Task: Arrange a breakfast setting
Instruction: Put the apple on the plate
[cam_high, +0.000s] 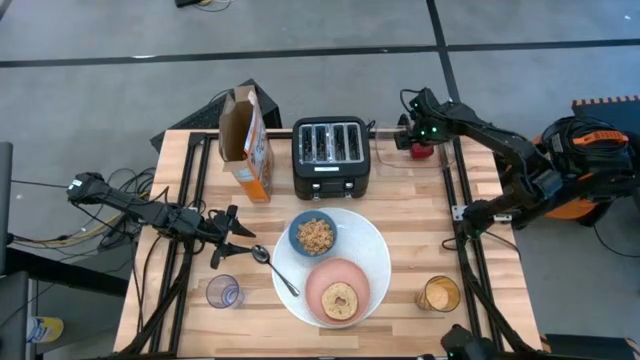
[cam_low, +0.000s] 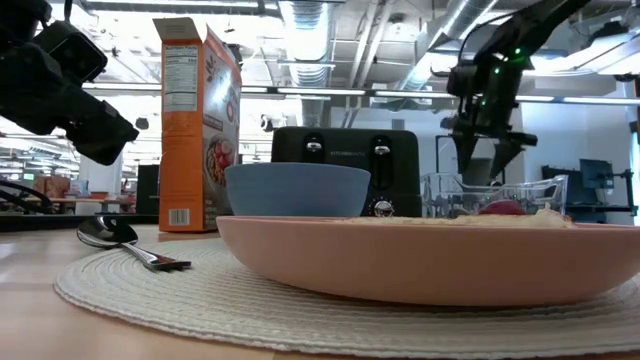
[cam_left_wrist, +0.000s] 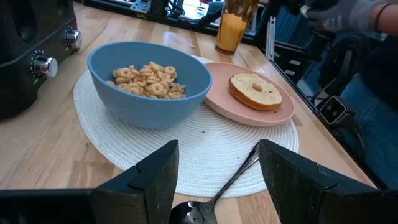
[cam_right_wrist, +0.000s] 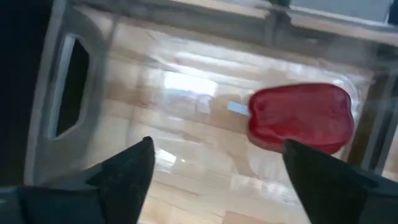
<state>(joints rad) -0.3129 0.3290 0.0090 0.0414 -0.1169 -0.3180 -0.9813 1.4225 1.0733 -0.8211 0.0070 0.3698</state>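
Right wrist view shows our right gripper (cam_right_wrist: 214, 180) spread wide above a clear container (cam_right_wrist: 186, 124), the red fruit (cam_right_wrist: 301, 118) just ahead of its fingers. Beside that container stands the toaster (cam_high: 331, 156). Our left gripper (cam_high: 228, 237), half open, hovers over the metal spoon (cam_left_wrist: 211, 202); the small blue bowl (cam_left_wrist: 149, 84) lies ahead.

A lab or open office, not a home. Bare ceiling ducts (cam_low: 320, 25) run overhead. Cables (cam_high: 120, 215) trail off the wooden desk (cam_high: 420, 230).
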